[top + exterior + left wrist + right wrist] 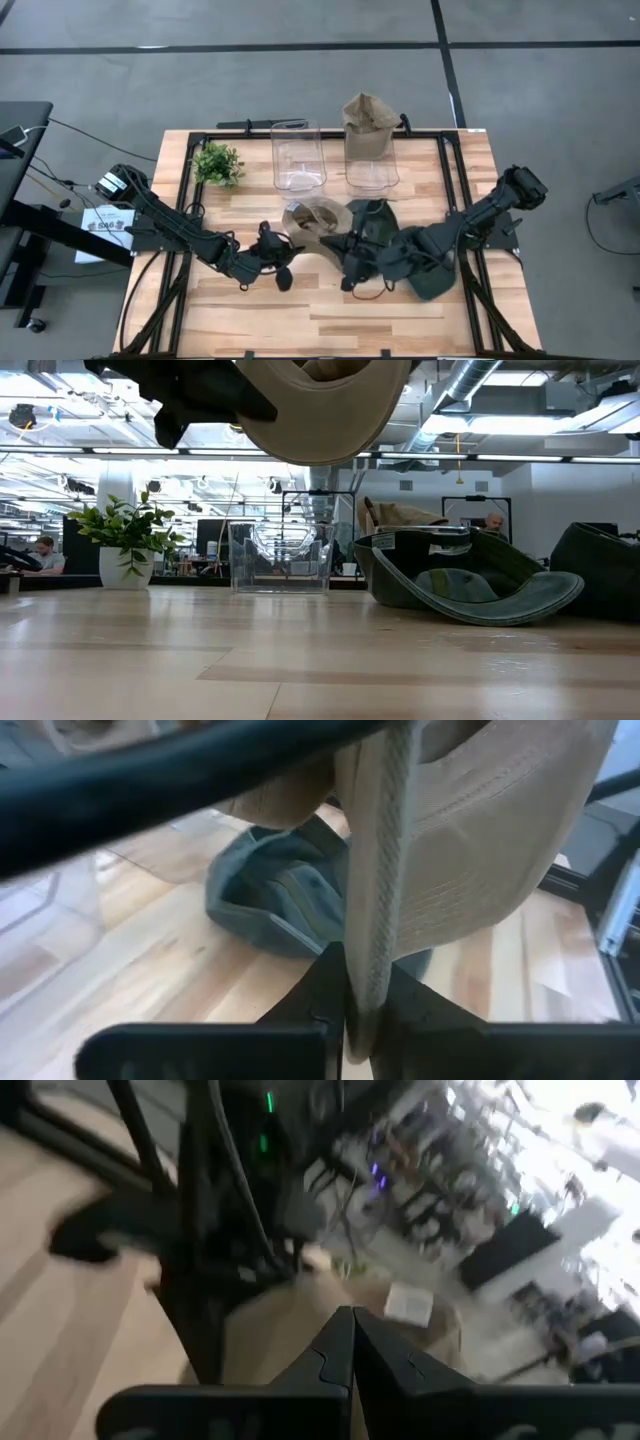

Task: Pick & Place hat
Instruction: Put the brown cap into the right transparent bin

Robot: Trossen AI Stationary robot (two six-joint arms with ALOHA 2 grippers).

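Note:
A tan hat [312,220] hangs above the table's middle, with my left gripper [362,1010] shut on it. In the low view the tan hat [320,410] floats clear of the wood, and the left gripper [200,390] shows dark beside it. A dark green hat [372,222] lies on the table to its right, opening up, also seen in the low view [460,575]. A second dark hat [432,270] lies under my right arm. My right gripper [352,1330] is shut with nothing between its fingers, and stands over the green hats [352,264]. My left gripper pinches the tan hat's brim at its stitched edge [372,960] between the two fingers. The fingers come from the table's left, nearly level. The brim stands on edge in the hold, and the hat is lifted clear of the table.
Two clear bins [298,155] [372,165] stand at the back middle; another tan hat [368,113] sits on top of the right one. A small potted plant [218,163] stands at the back left. Bare wood lies along the near edge [320,320].

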